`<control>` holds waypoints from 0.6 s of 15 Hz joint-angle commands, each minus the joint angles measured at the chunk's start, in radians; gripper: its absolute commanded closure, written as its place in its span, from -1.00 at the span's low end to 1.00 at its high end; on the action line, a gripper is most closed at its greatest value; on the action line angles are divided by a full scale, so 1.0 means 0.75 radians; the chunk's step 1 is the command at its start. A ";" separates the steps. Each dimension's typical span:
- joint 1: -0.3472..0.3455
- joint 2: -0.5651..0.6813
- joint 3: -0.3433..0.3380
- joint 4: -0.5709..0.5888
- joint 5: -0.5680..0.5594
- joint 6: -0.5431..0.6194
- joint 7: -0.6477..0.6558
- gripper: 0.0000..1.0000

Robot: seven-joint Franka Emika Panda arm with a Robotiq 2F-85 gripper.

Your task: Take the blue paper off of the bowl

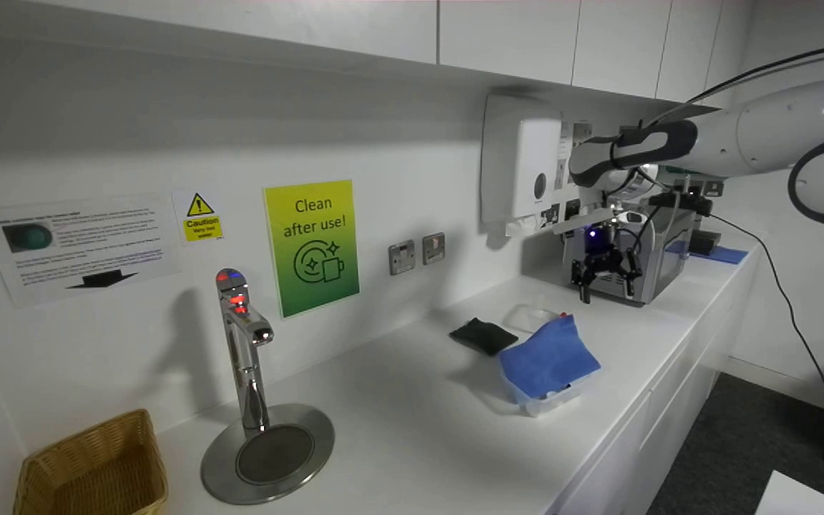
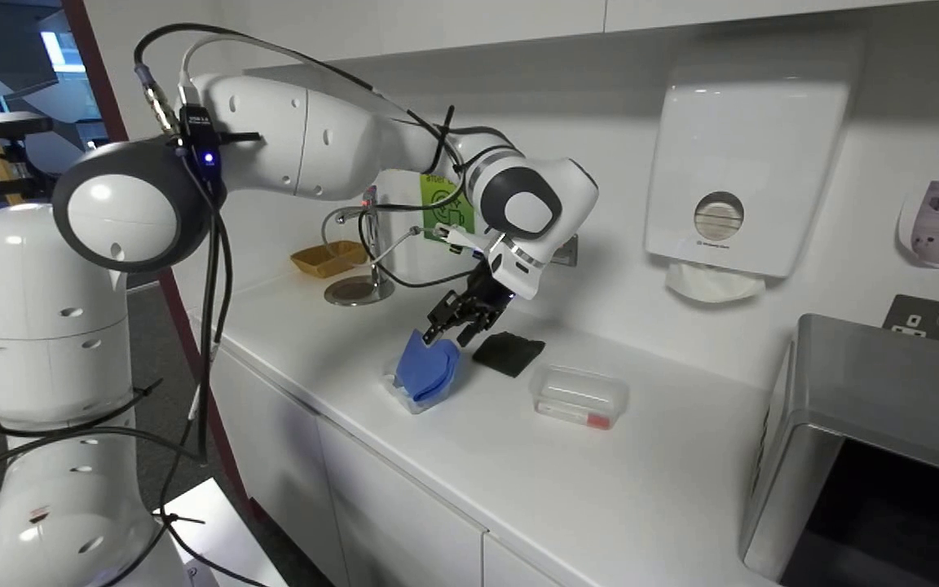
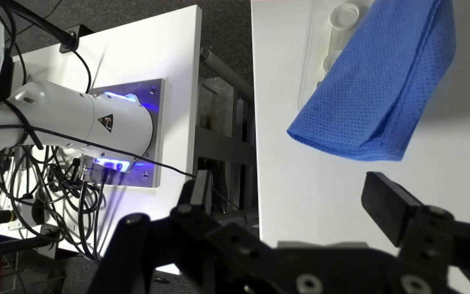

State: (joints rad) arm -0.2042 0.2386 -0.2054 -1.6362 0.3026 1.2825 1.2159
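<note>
Wrist view: blue paper lies beyond the spread pincer.

We're looking along the long white surface from opposite-ish ends in both exterior views; wrist view's close overhead.

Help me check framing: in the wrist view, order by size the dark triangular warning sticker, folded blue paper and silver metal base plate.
1. folded blue paper, cropped
2. silver metal base plate, partly covered
3. triangular warning sticker
</note>
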 commanded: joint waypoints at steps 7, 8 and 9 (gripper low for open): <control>0.181 0.088 0.060 0.128 -0.276 -0.081 0.142 -1.00; 0.192 0.088 0.062 0.133 -0.312 -0.087 0.148 -1.00; 0.199 0.088 0.062 0.138 -0.342 -0.092 0.150 -1.00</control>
State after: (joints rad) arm -0.0642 0.2933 -0.1617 -1.5856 0.1100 1.2709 1.3069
